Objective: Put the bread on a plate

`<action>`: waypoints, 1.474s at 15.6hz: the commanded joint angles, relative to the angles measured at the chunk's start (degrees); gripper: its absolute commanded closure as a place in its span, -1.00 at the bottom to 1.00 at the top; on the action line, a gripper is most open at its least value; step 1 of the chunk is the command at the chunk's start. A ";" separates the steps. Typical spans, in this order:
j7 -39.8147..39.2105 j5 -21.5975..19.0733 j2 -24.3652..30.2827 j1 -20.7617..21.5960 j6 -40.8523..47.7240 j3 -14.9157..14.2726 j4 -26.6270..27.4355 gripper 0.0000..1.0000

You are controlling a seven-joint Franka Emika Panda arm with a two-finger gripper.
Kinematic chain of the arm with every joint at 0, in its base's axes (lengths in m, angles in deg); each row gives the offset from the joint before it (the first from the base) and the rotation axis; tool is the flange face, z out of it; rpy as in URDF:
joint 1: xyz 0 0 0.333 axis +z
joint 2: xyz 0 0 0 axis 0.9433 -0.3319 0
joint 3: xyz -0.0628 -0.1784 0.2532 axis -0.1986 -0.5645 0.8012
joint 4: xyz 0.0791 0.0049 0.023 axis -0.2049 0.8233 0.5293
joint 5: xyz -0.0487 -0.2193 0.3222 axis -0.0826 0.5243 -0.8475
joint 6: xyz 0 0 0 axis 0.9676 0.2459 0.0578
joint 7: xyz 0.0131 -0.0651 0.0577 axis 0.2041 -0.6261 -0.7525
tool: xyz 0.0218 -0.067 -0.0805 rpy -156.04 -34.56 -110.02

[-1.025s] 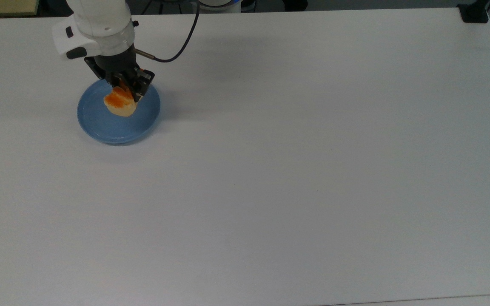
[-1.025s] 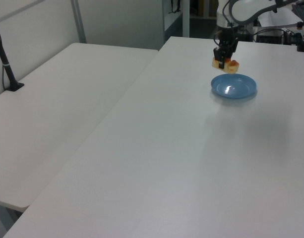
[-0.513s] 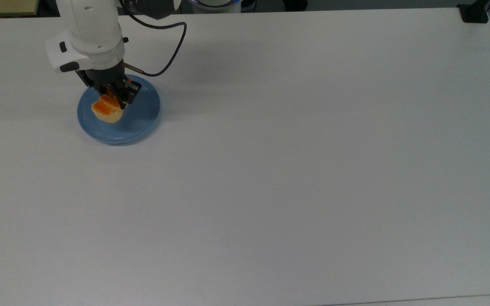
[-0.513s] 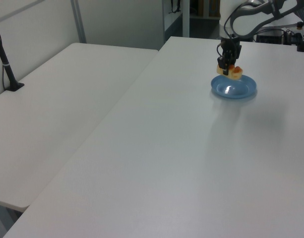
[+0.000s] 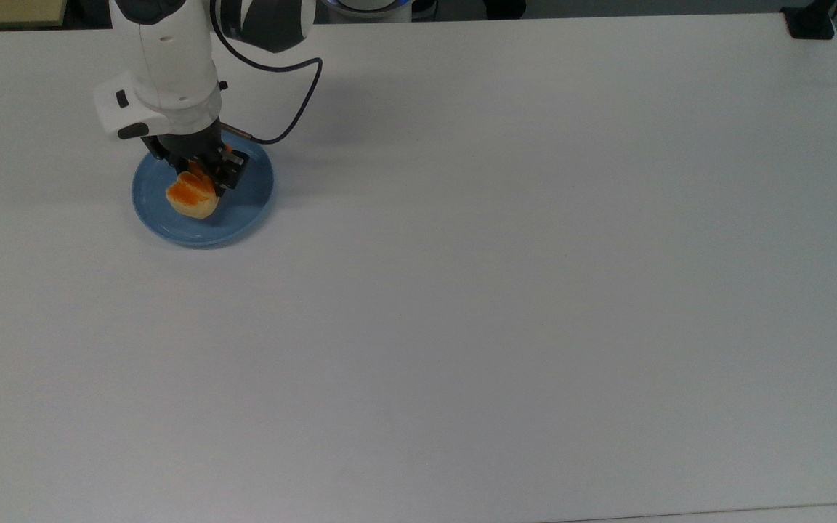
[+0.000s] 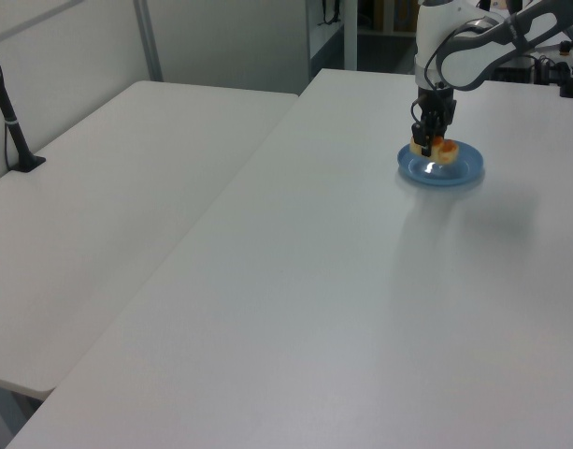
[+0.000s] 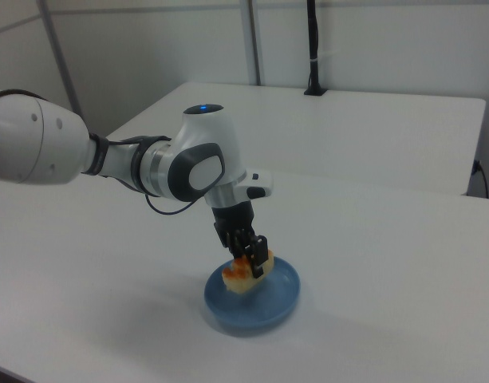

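The bread (image 5: pixel 192 197) is between the opening fingers of the gripper (image 5: pixel 204 174), which has been brought lower than half a second ago and moved a little toward the middle of the plate (image 5: pixel 244 211). In the right view the loaf (image 7: pixel 246 276) hangs tilted just above the blue plate (image 7: pixel 280 307), or perhaps already touching it; this cannot be told. The carrying is judged almost finished, and only the release onto the plate on the white table (image 5: pixel 506 276) remains to be finished.

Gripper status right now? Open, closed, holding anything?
Gripper: half open and opening, the bread still between its fingers over the plate; whether the bread touches the plate cannot be told.
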 commanded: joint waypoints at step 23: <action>-5.32 -9.55 14.70 12.09 36.79 -0.74 -25.16 -1.00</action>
